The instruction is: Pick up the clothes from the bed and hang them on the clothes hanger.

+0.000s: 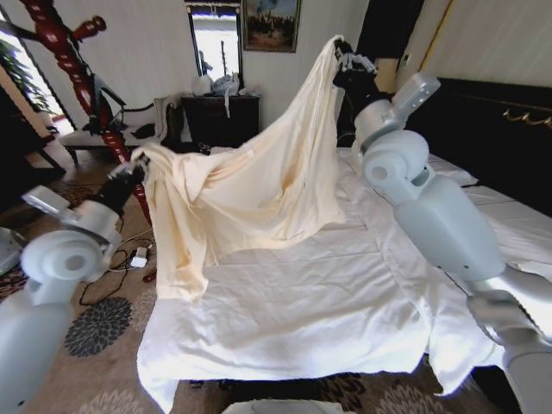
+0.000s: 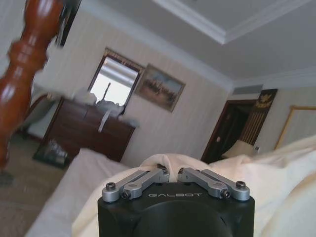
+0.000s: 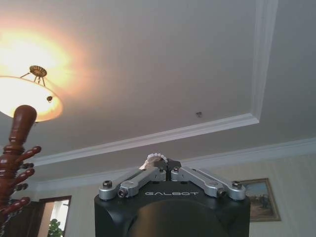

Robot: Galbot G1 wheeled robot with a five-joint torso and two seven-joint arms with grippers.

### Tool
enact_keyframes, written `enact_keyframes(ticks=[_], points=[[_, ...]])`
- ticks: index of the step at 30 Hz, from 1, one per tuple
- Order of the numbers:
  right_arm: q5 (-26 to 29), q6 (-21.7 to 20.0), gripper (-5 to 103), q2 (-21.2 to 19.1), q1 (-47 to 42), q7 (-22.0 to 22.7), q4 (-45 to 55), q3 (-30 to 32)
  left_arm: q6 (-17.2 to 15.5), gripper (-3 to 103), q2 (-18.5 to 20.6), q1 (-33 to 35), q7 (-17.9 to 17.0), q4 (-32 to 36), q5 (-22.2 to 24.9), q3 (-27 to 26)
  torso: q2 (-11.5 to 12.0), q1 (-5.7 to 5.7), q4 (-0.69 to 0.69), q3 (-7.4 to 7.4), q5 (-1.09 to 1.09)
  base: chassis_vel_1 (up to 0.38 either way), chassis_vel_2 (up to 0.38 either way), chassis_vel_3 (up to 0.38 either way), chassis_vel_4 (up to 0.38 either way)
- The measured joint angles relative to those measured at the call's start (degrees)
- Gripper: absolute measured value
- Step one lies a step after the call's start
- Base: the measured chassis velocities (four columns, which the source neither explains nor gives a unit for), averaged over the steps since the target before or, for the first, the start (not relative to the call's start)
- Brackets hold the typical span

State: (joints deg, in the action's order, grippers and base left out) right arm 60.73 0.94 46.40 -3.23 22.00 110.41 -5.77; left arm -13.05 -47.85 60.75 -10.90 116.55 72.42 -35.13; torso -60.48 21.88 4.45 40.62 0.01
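Note:
The clothes, a pale cream-yellow shirt, hang stretched between my two grippers above the bed. My right gripper is raised high at the back and is shut on one corner of the shirt. My left gripper is lower, at the bed's left edge, shut on the other end. In the left wrist view the fingers pinch the cream fabric. A scrap of fabric shows between the closed fingers in the right wrist view. The red-brown clothes hanger stands at far left, beyond the left gripper.
A dark wooden dresser with a mirror stands by the back wall. A white-cushioned bench sits behind the stand. Cables and a white adapter lie on the patterned carpet left of the bed. The black headboard runs along the right.

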Motion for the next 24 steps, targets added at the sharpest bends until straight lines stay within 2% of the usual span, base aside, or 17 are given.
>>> enact_keyframes(ticks=[1,3,5,6,8,9,10,13,14,16,18,19,20,22,23,24], points=[[0.0,0.3,0,-0.3,-0.9,-0.1,1.0,-0.1,0.0,0,-2.0,0.9,-0.4,-0.3,-0.1,2.1,0.0,0.0,0.01,0.0,-0.01,0.0,0.0,0.0,0.0],[0.0,0.4,0,-0.4,-1.4,-0.1,1.6,-0.3,0.0,0,-3.3,1.3,-0.7,-0.4,-0.2,3.4,0.0,0.0,0.02,0.0,-0.05,0.0,0.0,0.0,0.0],[-0.3,0.5,0,-0.2,-3.2,-0.1,3.2,-1.4,-0.5,0,-7.4,2.9,-2.7,-0.2,-0.3,7.0,0.0,0.0,0.04,0.0,0.01,0.0,0.0,0.0,0.0],[-0.3,0.5,0,-0.2,-3.2,-0.1,3.2,-1.4,-0.5,0,-7.4,2.9,-2.7,-0.2,-0.3,7.0,0.0,0.0,0.04,0.0,0.01,0.0,0.0,0.0,0.0],[-0.8,0.6,0,0.6,-4.1,-0.1,3.9,-2.2,-2.0,-3,-9.2,4.8,-5.7,0.3,-1.1,8.7,0.0,0.0,0.01,0.0,0.01,0.0,0.0,0.0,0.0],[-0.8,0.7,0,0.9,-4.3,-0.1,4.1,-2.4,-3.1,3,-9.5,5.8,-7.0,0.6,-1.5,8.9,0.0,0.0,0.0,0.0,0.01,0.0,0.0,0.0,0.0],[-0.8,0.7,0,0.9,-4.3,-0.1,4.1,-2.4,-3.1,3,-9.5,5.8,-7.0,0.6,-1.5,8.9,0.0,0.0,0.0,0.0,0.01,0.0,0.0,0.0,0.0],[-0.8,1.3,0,1.6,-4.5,-0.1,4.4,-2.4,-8.8,19,-9.3,9.3,-12.5,2.8,-1.9,7.7,0.0,0.0,0.0,0.0,-0.01,0.0,0.0,0.0,0.0],[-0.8,1.3,0,1.6,-4.5,-0.1,4.4,-2.4,-8.8,19,-9.3,9.3,-12.5,2.8,-1.9,7.7,0.0,0.0,0.0,0.0,-0.01,0.0,0.0,0.0,0.0],[-0.5,2.1,0,2.0,-4.2,-0.3,4.3,-1.9,-12.9,29,-8.6,12.0,-16.9,4.9,-2.4,6.0,0.0,0.0,0.01,0.0,0.01,0.0,0.0,0.0,0.0],[0.2,3.0,0,2.5,-3.5,-0.7,4.3,-1.4,-15.8,40,-8.1,15.2,-21.4,6.8,-6.8,4.4,0.0,0.0,0.01,0.0,-0.01,0.0,0.0,0.0,0.0],[0.2,3.0,0,2.5,-3.5,-0.7,4.3,-1.4,-15.8,40,-8.1,15.2,-21.4,6.8,-6.8,4.4,0.0,0.0,0.01,0.0,-0.01,0.0,0.0,0.0,0.0],[0.5,3.5,0,2.8,-3.1,-1.0,4.4,-1.2,-16.0,40,-8.0,16.9,-21.9,7.6,-9.7,3.7,0.0,0.0,0.01,0.0,-0.01,0.0,0.0,0.0,0.0],[1.1,4.7,0,3.1,-2.5,-1.5,4.7,-0.9,-12.7,51,-8.1,20.0,-19.2,10.6,-13.6,2.2,0.0,0.0,-0.03,-0.01,-0.02,0.0,0.0,0.0,0.0],[1.1,4.7,0,3.1,-2.5,-1.5,4.7,-0.9,-12.7,51,-8.1,20.0,-19.2,10.6,-13.6,2.2,0.0,0.0,-0.03,-0.01,-0.02,0.0,0.0,0.0,0.0],[1.5,5.2,0,3.2,-2.3,-1.7,5.0,-0.9,-9.6,56,-8.4,21.2,-16.2,13.0,-14.2,1.8,0.0,-0.01,-0.02,-0.01,-0.02,0.0,0.0,0.0,0.0]])
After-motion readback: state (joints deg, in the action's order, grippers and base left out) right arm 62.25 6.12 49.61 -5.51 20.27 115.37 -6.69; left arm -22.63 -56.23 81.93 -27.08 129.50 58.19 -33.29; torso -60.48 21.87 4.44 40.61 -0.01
